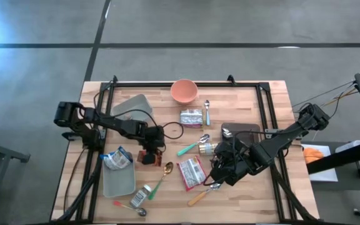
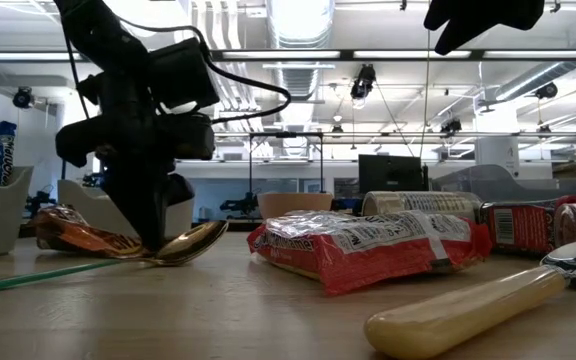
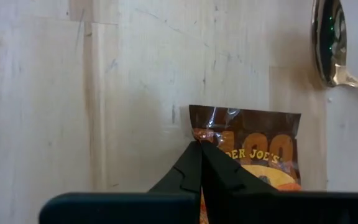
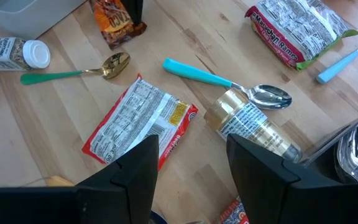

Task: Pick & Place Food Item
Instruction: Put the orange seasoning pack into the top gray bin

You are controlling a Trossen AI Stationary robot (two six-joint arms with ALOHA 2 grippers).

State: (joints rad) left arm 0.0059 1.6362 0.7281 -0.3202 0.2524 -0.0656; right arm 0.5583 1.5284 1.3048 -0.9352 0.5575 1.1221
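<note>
Pressed together on the top edge of a brown snack packet, the left gripper is seen at the lower centre of the left wrist view, its 2 dark fingers meeting at a point right where the foil seal begins; a thin sealed edge appears to have been chosen because it can be pinched without crushing the contents. In the high view this gripper is placed left of centre, just beside the grey tray at the lower left, which is judged to be the likely destination, so the packet would need only a short carry. In the low view the packet is shown lying on the wooden table at the left, so it is judged gripped but not yet lifted. A gold spoon is seen touching or just beside it, and could be dragged along. The right gripper is held with its 2 fingers spread and nothing between them, above a red ramen packet near the lower centre of the right wrist view; in the high view it sits right of centre, well apart from the left arm, apparently waiting clear of it.
</note>
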